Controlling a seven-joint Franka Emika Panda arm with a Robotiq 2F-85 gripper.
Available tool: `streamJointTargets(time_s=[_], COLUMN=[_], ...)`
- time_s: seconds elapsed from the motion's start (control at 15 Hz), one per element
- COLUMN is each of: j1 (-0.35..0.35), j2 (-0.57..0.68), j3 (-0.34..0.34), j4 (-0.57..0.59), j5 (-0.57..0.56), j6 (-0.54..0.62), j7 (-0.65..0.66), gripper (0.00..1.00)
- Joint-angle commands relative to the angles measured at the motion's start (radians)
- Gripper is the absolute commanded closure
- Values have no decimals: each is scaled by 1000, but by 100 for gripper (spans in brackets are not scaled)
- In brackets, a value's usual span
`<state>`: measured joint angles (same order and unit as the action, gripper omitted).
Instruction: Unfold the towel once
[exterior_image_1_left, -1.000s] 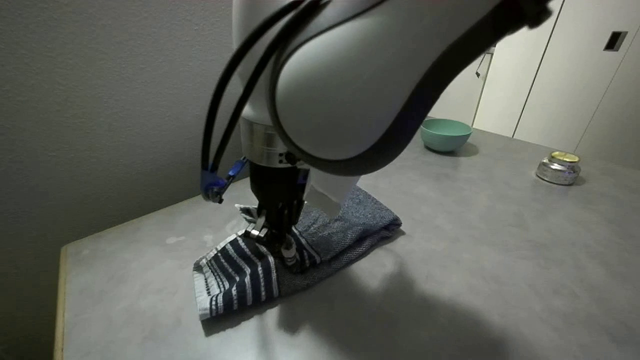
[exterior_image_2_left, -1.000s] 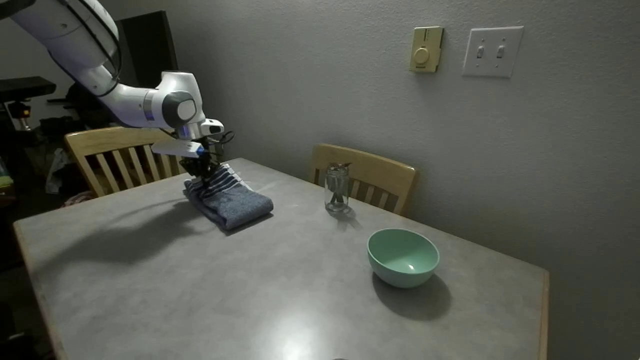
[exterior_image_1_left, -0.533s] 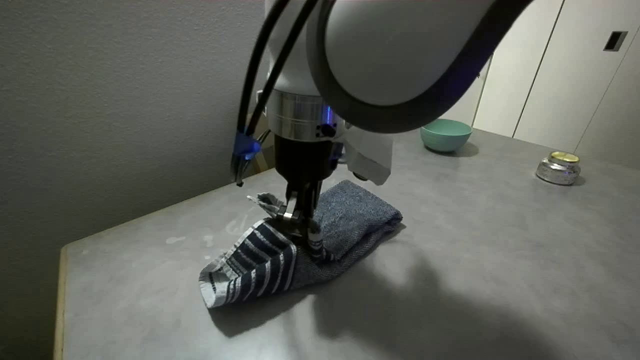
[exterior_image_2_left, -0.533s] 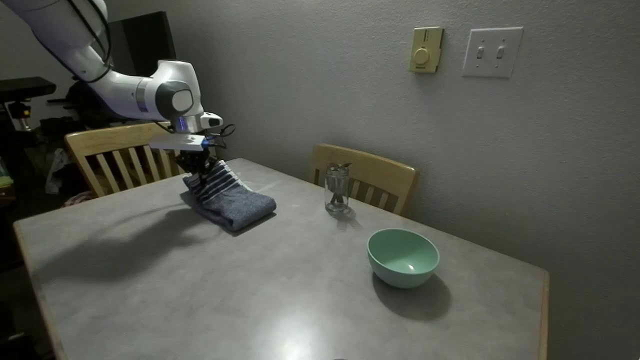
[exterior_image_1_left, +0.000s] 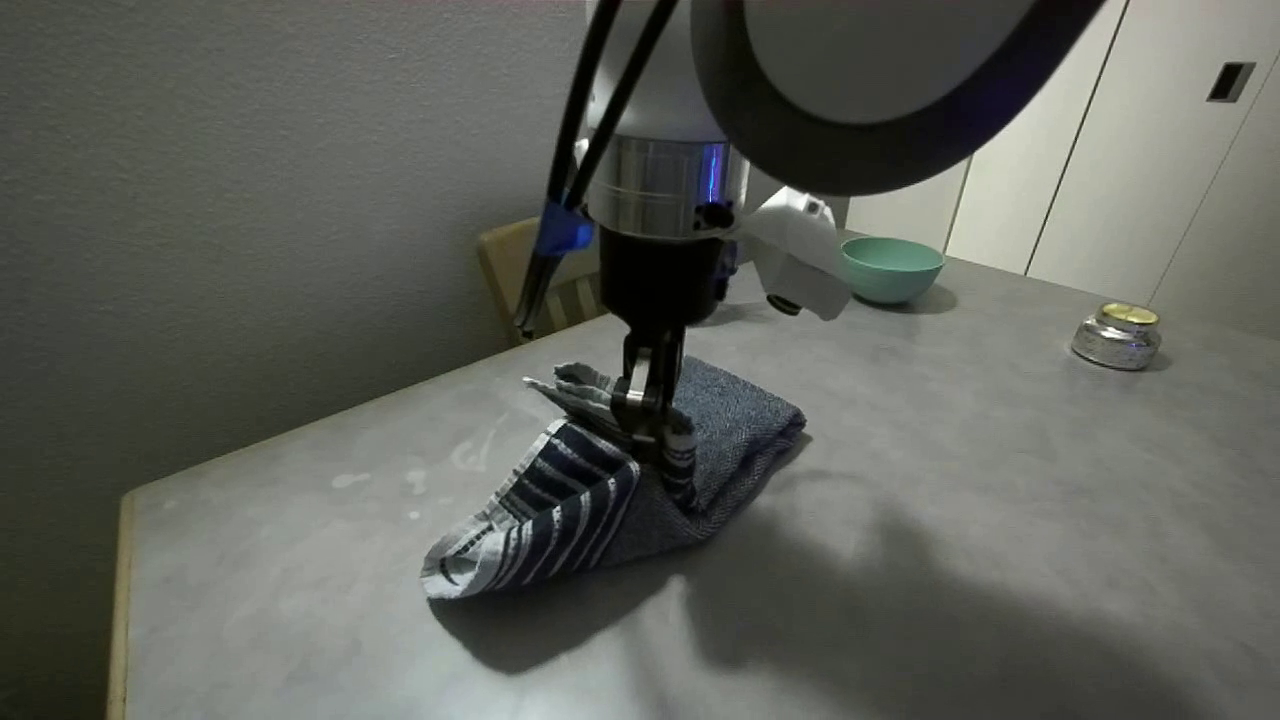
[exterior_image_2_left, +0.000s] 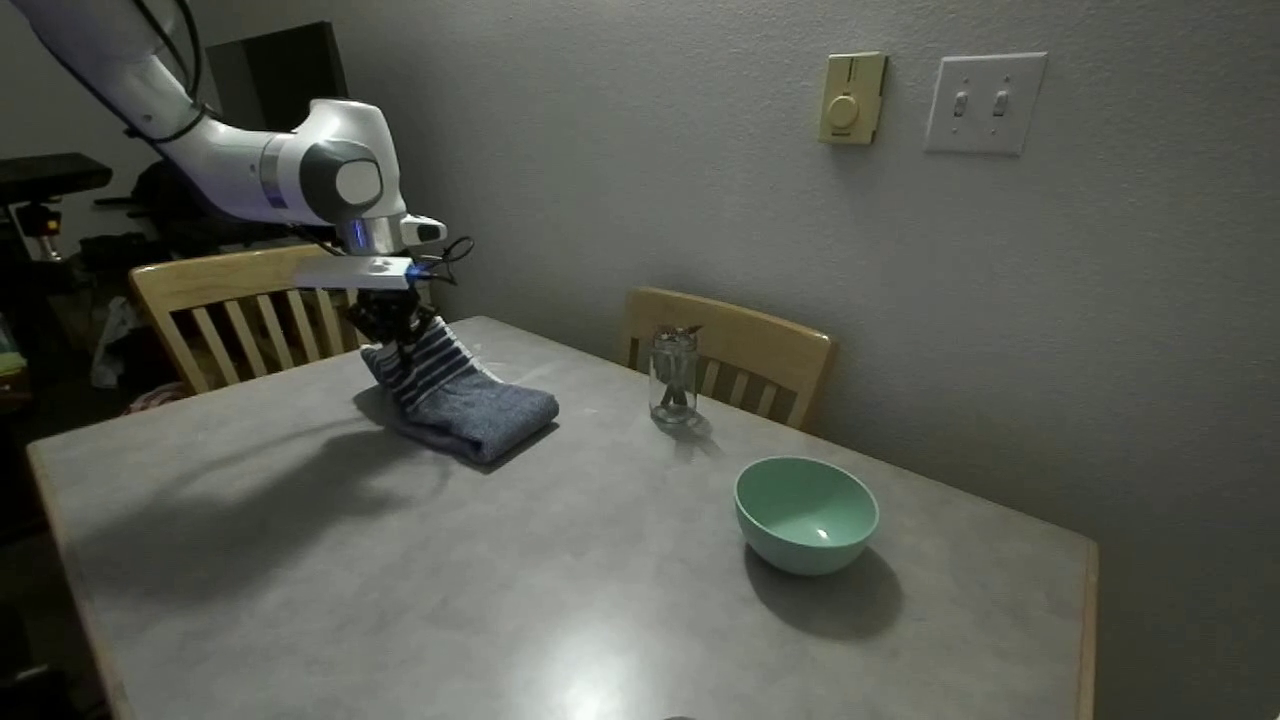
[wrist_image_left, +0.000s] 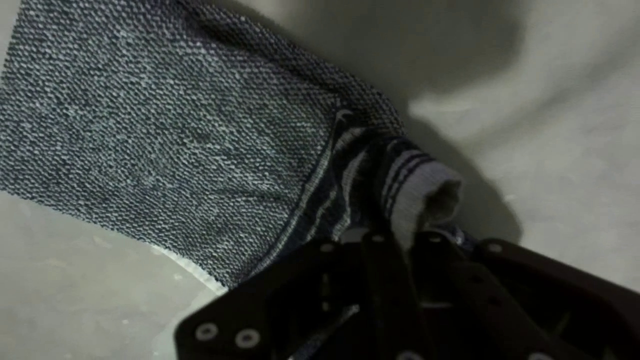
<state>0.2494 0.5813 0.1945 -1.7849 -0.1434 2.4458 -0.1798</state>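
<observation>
The dark grey towel lies folded on the table in both exterior views (exterior_image_1_left: 740, 410) (exterior_image_2_left: 485, 405) and fills much of the wrist view (wrist_image_left: 165, 130). Its grey folded part rests on the table. Its end with white stripes is pulled up and bunched at my gripper (exterior_image_1_left: 655, 450), which also shows in an exterior view (exterior_image_2_left: 400, 355). In the wrist view, a white-edged fold of the towel stands between the two fingers of my gripper (wrist_image_left: 406, 244), pinched there. Another striped corner hangs toward the table's near end, its tip curled. The fingertips are partly hidden by cloth.
A green bowl (exterior_image_2_left: 805, 515) and a glass jar with utensils (exterior_image_2_left: 673, 375) stand on the table (exterior_image_2_left: 560, 580). A silver pot with a yellow top (exterior_image_1_left: 1117, 338) stands farther off. Wooden chairs (exterior_image_2_left: 730, 340) (exterior_image_2_left: 240, 290) and a wall border the table.
My gripper has risen, moving up and right in an exterior view, with the striped cloth in it. The striped end has lifted and curled, and its shadow has grown. The grey part has barely shifted.
</observation>
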Motion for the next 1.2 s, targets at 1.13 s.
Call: streamJointTargets(time_s=[1.13], j1=[2], j2=[-61], j3=[-24], j4=[-52], j5=[-27], j6=[-113], j7=[2], gripper=[99])
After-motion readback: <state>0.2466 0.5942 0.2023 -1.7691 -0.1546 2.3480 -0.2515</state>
